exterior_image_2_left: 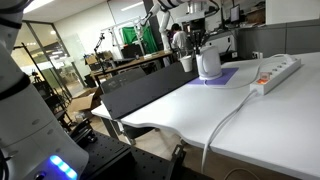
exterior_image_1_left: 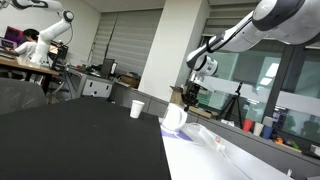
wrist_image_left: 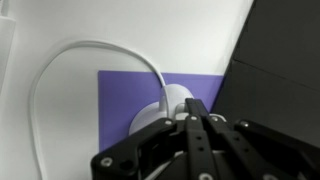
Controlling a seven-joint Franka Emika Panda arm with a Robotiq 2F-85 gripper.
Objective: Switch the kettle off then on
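1. Kettle (exterior_image_2_left: 208, 63) stands on a purple mat (exterior_image_2_left: 232, 76) on the white desk (exterior_image_2_left: 200, 110).
2. Hand (wrist_image_left: 197, 106) hovers just above it, fingers pressed together, holding nothing.
3. Likely step: the approach for switching off; next, a careful downward press.

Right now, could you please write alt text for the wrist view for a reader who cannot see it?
The black gripper, shut, hangs over the white kettle on a purple mat; a white cord loops left.
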